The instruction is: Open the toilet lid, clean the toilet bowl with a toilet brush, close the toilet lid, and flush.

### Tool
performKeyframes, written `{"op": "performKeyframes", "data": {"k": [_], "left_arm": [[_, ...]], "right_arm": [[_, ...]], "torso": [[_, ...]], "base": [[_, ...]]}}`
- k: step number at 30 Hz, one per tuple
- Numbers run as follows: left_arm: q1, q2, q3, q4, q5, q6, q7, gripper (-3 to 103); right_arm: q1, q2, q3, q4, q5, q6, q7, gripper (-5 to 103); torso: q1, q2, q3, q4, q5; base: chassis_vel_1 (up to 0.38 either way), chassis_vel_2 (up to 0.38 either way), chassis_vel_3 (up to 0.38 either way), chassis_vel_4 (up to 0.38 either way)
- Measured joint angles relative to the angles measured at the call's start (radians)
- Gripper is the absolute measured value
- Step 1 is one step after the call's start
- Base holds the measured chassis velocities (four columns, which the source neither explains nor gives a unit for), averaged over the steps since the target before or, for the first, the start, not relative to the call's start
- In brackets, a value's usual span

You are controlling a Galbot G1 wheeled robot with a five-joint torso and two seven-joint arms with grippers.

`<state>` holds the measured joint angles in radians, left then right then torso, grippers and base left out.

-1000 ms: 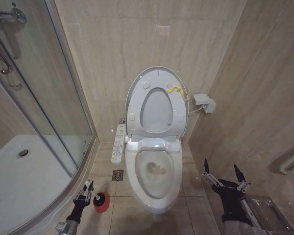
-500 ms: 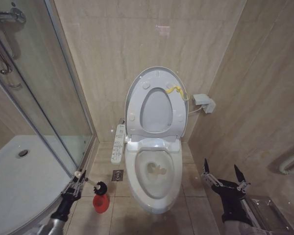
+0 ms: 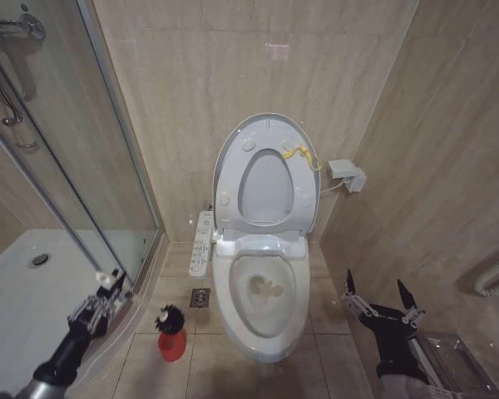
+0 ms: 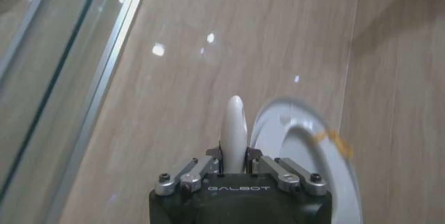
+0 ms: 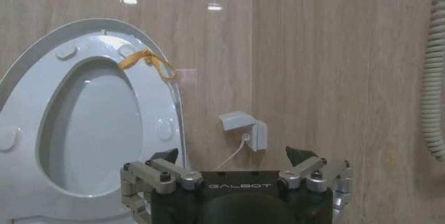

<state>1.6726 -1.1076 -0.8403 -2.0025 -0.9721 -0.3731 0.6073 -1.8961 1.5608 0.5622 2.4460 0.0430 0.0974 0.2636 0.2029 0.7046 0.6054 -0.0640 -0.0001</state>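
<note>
Toilet brush (image 3: pixel 168 319) hangs over red holder (image 3: pixel 171 345), apparently clamped in my left gripper (image 3: pixel 100 298); toilet bowl (image 3: pixel 264 307) at three o'clock; right gripper (image 3: pixel 381 298) spread, empty.

Small bathroom, glossy beige tile walls (image 3: pixel 233 75) and matching tile floor (image 3: pixel 328 307) with a little drain (image 3: pixel 200 298). Glass shower stall (image 3: pixel 58 166) with a white tray (image 3: pixel 25 307) on the left, wall socket (image 3: pixel 347 174) on the right. Ceiling lights glare off the tiles.
</note>
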Motion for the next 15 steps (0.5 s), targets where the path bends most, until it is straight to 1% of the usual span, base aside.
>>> {"op": "performKeyframes", "data": {"k": [1,2,3,4,5,7,8,9,11,13,14,15], "left_arm": [[-0.036,0.006,0.018,0.002,-0.024,0.000,-0.016,20],[-0.036,0.006,0.018,0.002,-0.024,0.000,-0.016,20],[-0.064,0.007,0.032,0.007,-0.050,0.000,-0.033,20],[-0.103,0.005,0.053,0.016,-0.078,0.002,-0.059,20],[-0.134,0.001,0.069,0.026,-0.099,0.002,-0.075,20],[-0.150,-0.002,0.078,0.032,-0.109,0.002,-0.083,20],[-0.195,-0.014,0.102,0.054,-0.136,0.004,-0.100,20],[-0.195,-0.014,0.102,0.054,-0.136,0.004,-0.100,20],[-0.269,-0.037,0.148,0.090,-0.182,0.007,-0.120,20],[-0.318,-0.047,0.189,0.126,-0.202,0.008,-0.126,20],[-0.318,-0.047,0.189,0.126,-0.202,0.008,-0.126,20],[-0.341,-0.050,0.210,0.146,-0.205,0.009,-0.126,20]], "right_arm": [[0.000,0.000,0.000,0.000,0.000,0.000,0.000,100],[0.000,0.000,0.000,0.000,0.000,0.000,0.000,100],[0.000,0.000,0.000,0.000,0.000,0.000,0.000,100],[0.000,0.000,0.000,0.000,0.000,0.000,0.000,100],[0.000,0.000,0.000,0.000,0.000,0.000,0.000,100],[0.000,0.000,0.000,0.000,0.000,0.000,0.000,100],[0.000,0.000,0.000,0.000,0.000,0.000,0.000,100],[0.000,0.000,0.000,0.000,0.000,0.000,0.000,100],[0.000,0.000,0.000,0.000,0.000,0.000,0.000,100],[0.000,0.000,0.000,0.000,0.000,0.000,0.000,100],[0.000,0.000,0.000,0.000,0.000,0.000,0.000,100],[0.000,0.000,0.000,0.000,0.000,0.000,0.000,100]], "torso": [[0.000,0.000,0.000,-0.0007,0.0000],[0.000,0.000,0.000,-0.0007,0.0000],[0.000,0.000,0.000,-0.0007,0.0000],[0.000,0.000,0.000,0.0001,0.0001],[0.000,0.000,0.000,-0.0002,0.0001],[0.000,0.000,0.000,-0.0003,0.0000],[0.000,0.000,0.000,0.0000,-0.0001],[0.000,0.000,0.000,0.0000,-0.0001],[0.000,0.000,0.000,0.0000,-0.0001],[0.000,0.000,0.000,-0.0001,0.0001],[0.000,0.000,0.000,-0.0001,0.0001],[0.000,0.000,0.000,0.0005,0.0002]], "base": [[0.000,0.000,0.000,0.000],[0.000,0.000,0.000,0.000],[0.000,0.000,0.000,0.000],[0.000,0.000,0.000,0.000],[0.000,0.000,0.000,0.000],[0.000,0.000,0.000,0.000],[0.000,0.000,0.000,0.000],[0.000,0.000,0.000,0.000],[0.000,0.000,0.000,0.000],[0.000,0.000,0.000,0.000],[0.000,0.000,0.000,0.000],[0.000,0.000,0.000,0.000]]}}
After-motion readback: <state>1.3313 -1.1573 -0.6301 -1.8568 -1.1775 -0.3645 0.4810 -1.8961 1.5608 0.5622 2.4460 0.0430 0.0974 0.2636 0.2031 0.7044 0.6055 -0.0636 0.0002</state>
